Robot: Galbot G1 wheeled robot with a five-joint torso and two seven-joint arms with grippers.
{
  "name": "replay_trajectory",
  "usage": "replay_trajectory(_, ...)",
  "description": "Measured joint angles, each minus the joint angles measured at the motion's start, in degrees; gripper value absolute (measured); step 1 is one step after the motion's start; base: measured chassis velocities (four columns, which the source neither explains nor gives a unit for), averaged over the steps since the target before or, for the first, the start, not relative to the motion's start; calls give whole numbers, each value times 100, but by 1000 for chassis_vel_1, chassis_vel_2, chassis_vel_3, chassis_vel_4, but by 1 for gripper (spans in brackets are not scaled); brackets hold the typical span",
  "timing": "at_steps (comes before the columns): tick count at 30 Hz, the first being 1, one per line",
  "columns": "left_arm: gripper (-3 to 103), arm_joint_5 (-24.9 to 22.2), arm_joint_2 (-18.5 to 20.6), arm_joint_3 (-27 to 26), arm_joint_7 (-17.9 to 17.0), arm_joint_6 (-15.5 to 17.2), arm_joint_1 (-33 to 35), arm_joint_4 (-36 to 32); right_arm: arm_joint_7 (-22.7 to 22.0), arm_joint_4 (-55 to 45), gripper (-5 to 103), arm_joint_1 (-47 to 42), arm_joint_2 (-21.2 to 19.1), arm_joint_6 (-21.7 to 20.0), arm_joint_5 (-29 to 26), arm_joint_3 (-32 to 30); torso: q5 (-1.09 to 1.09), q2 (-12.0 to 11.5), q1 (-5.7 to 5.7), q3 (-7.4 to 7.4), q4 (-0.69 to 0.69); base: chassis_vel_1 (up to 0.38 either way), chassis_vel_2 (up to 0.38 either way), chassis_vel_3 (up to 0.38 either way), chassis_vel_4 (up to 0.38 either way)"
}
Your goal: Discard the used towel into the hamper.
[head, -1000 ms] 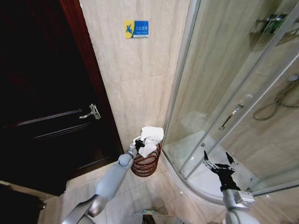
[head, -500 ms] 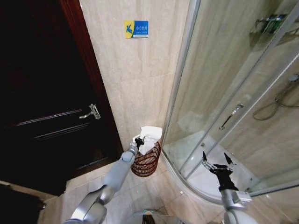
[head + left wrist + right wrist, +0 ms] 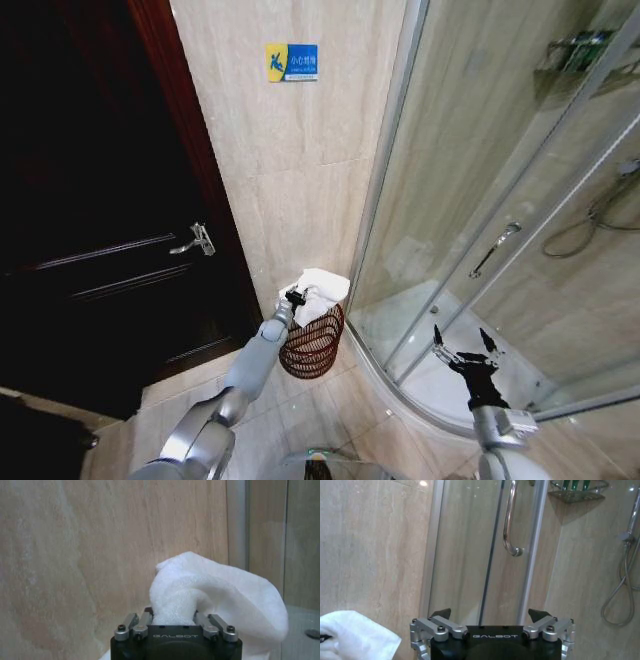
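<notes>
- Head view: left gripper (image 3: 295, 297) is pinching the white towel (image 3: 322, 291) right over the hamper (image 3: 312, 349), by the wall.
- Towel looks soft, light and floppy; a bunched fold is probably the best hold.
- Right gripper (image 3: 463, 345) hangs spread, idle by the shower door (image 3: 480, 250).

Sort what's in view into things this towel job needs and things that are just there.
Job:
white terry towel, clamped in the left gripper
round reddish-brown wire hamper, below the towel

Just there:
right gripper, jaws open, idle by the glass shower door
dark wooden door
blue wall sign
</notes>
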State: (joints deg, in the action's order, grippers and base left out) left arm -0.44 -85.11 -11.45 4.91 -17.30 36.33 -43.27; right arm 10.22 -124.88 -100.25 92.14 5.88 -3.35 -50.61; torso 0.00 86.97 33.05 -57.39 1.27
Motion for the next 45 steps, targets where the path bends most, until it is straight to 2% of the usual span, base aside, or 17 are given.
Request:
replay_trajectory(2,38,3,7,4,-2,11,-2,-17,-2,-5,100,-1,0,1,-2,-2,0,0,0,0,0,0,0,0,0)
replay_trajectory(6,59,2,55,16,16,24,-1,-62,-2,-21,100,-13,0,4,-7,-6,0,0,0,0,0,0,0,0,0)
replay_trajectory(7,59,2,55,16,16,24,-1,-62,-2,-21,100,-13,0,4,-7,-6,0,0,0,0,0,0,0,0,0)
replay_trajectory(9,70,16,73,21,27,32,3,-72,-1,-25,100,-13,0,6,-7,-2,-3,0,-1,0,-2,0,0,0,0)
replay_trajectory(11,70,55,94,21,31,54,10,-89,-1,-26,100,-9,0,6,-6,0,-3,0,-1,0,-3,0,0,0,0)
replay_trajectory(12,81,177,138,14,48,154,28,-149,-1,-26,100,-1,0,6,-3,6,-3,0,-1,0,-4,0,0,0,0)
replay_trajectory(15,86,280,216,6,100,335,66,-272,-1,-26,100,12,0,6,2,16,-3,0,-1,0,-4,0,0,0,0)
replay_trajectory(18,98,297,295,24,127,477,105,-386,-1,-26,100,22,0,6,13,34,-4,0,-2,0,-4,0,0,0,0)
replay_trajectory(29,100,174,394,18,123,541,303,-631,1,-28,100,15,0,7,22,42,1,0,0,1,4,0,0,0,0)
replay_trajectory(32,100,-63,496,76,114,697,423,-857,1,-44,100,14,0,7,22,43,3,0,1,1,4,0,0,0,0)
replay_trajectory(35,100,-402,681,210,147,1006,704,-1396,1,-52,100,21,0,5,24,57,1,0,1,1,2,0,0,0,0)
replay_trajectory(45,100,-660,978,160,182,1204,1466,-2419,12,-129,100,13,0,-2,85,138,1,0,0,0,0,0,0,0,0)
